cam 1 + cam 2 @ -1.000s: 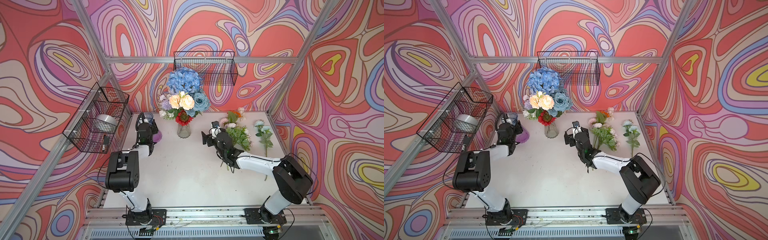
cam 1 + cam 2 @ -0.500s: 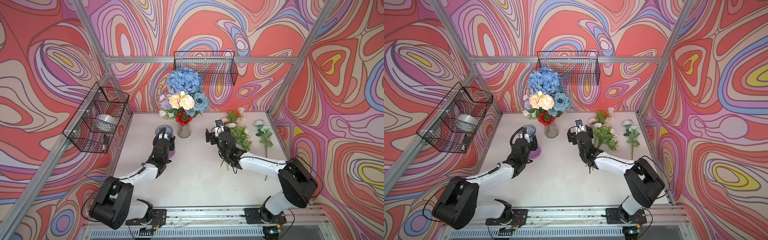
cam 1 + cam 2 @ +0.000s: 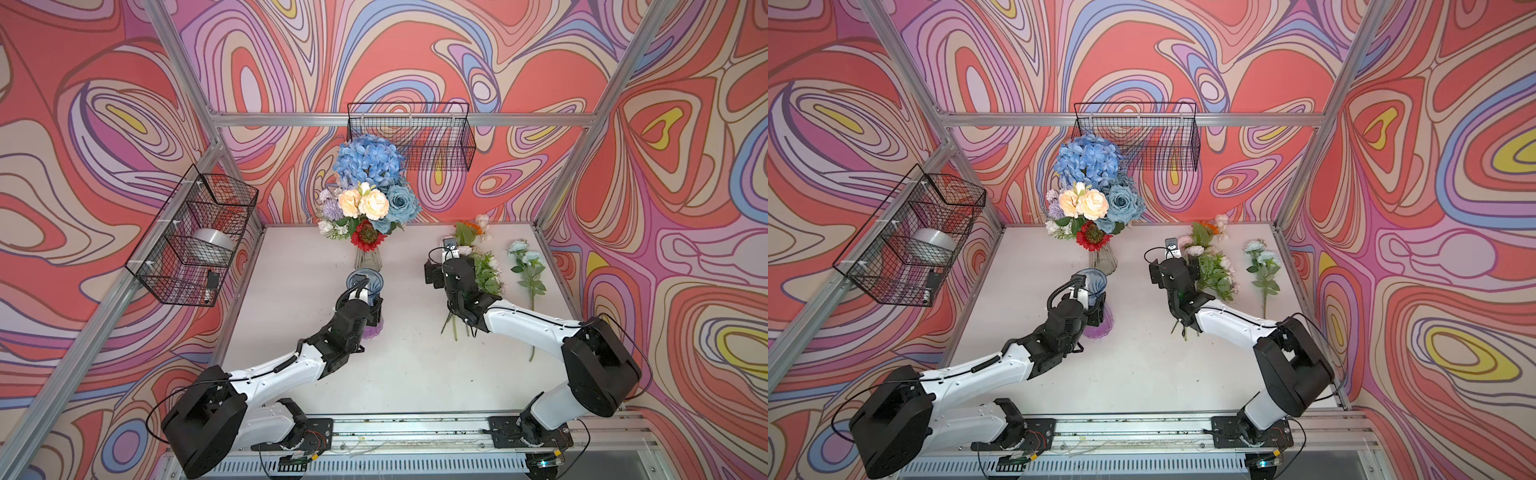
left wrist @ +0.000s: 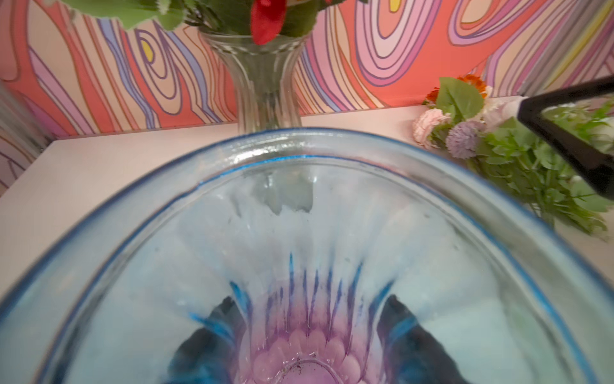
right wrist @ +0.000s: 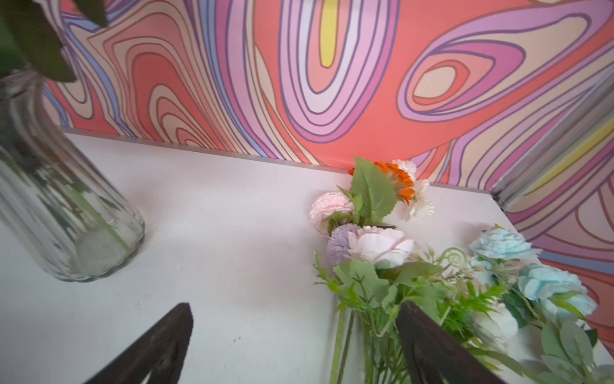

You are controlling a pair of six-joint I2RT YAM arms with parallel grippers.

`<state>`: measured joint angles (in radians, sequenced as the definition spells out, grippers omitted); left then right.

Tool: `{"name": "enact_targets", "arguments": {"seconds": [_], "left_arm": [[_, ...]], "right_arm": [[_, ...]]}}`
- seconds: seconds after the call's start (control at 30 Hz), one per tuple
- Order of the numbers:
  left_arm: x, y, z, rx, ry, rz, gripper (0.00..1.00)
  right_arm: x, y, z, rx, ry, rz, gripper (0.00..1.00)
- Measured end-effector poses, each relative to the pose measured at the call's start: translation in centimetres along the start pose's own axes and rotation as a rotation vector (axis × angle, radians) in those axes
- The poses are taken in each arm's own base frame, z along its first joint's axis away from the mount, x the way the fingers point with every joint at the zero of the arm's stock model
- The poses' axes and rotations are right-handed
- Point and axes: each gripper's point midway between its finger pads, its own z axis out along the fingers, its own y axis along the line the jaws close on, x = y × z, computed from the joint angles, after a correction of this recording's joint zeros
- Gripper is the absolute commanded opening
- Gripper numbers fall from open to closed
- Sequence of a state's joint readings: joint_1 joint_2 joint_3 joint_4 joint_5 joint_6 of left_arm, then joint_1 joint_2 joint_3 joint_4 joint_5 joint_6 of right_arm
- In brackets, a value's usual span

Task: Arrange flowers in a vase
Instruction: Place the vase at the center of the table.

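Left wrist view shows left gripper (image 4: pixel 309 335) flanking the blue vase (image 4: pixel 332 232) at its neck, apparently clamping it; both top views hide the contact. Right gripper (image 5: pixel 294 345) spread wide, just left of loose flowers (image 5: pixel 378 246).

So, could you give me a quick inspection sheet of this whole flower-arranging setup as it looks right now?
Surface: white table, bare in the middle.
Job's things: clear vase at the back, full of flowers; empty blue vase in front of it; loose flowers lying on the right side.
Clutter: nothing seen.
Jaws: left jaws closed around the blue vase's neck; right jaws open, empty, by the loose flowers.
Cables: black cable looping at the left wrist; thin wires at the arm bases.
Surroundings: swirl-patterned walls; side basket on the left wall holding a silver bowl; back basket, empty.
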<state>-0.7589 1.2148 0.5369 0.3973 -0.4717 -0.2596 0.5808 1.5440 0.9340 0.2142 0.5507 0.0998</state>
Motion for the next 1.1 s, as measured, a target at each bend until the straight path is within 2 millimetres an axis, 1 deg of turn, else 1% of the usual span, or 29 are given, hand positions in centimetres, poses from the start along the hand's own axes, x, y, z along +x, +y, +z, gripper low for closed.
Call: {"name": "enact_targets", "arguments": {"seconds": [0.1, 0.13, 0.17, 0.2, 0.23, 0.3, 0.37, 0.4, 0.5, 0.6, 0.63, 0.8, 0.93, 1.1], "left_arm": [[0.2, -1.1, -0.3, 0.039, 0.004, -0.029, 0.00], [0.2, -1.4, -0.4, 0.048, 0.005, -0.036, 0.02], [0.2, -1.6, -0.4, 0.054, 0.005, -0.039, 0.11], [0.3, -1.9, -0.5, 0.060, 0.004, -0.042, 0.25], [0.3, -2.1, -0.5, 0.068, 0.004, -0.045, 0.45], [0.3, -2.4, -0.5, 0.083, 0.007, -0.050, 0.69], [0.4, -2.6, -0.6, 0.094, 0.010, -0.055, 0.93], [0.3, -2.8, -0.6, 0.104, 0.011, -0.061, 1.00], [-0.7, -3.4, -1.4, 0.147, -0.001, -0.091, 1.00], [-2.0, -4.0, -2.6, 0.194, -0.026, -0.128, 1.00], [-2.3, -4.1, -3.0, 0.205, -0.027, -0.139, 1.00], [-1.8, -4.6, -4.0, 0.247, 0.014, -0.150, 1.00], [-1.9, -4.9, -4.8, 0.283, 0.038, -0.167, 1.00], [-2.3, -4.9, -6.4, 0.329, 0.053, -0.182, 1.00]], "right_arm": [[0.1, -2.3, 0.1, 0.031, 0.044, 0.069, 0.98], [0.2, -2.9, 0.0, 0.039, 0.058, 0.089, 0.96], [0.4, -3.6, 0.0, 0.048, 0.071, 0.107, 0.94], [0.7, -4.2, 0.0, 0.059, 0.087, 0.124, 0.91], [1.0, -4.7, -0.1, 0.069, 0.103, 0.137, 0.86], [1.6, -5.3, -0.3, 0.078, 0.131, 0.158, 0.79], [2.3, -5.5, -0.4, 0.078, 0.163, 0.180, 0.76], [2.7, -5.5, -0.4, 0.076, 0.178, 0.189, 0.75], [4.1, -6.3, -0.5, 0.089, 0.221, 0.219, 0.75], [5.6, -8.1, -0.5, 0.121, 0.265, 0.258, 0.75], [6.1, -9.0, -0.5, 0.136, 0.279, 0.276, 0.75], [7.1, -13.6, -0.3, 0.206, 0.320, 0.344, 0.79], [8.4, -17.2, -0.6, 0.267, 0.377, 0.371, 0.80], [8.6, -23.2, -1.5, 0.404, 0.420, 0.401, 0.80]]}}
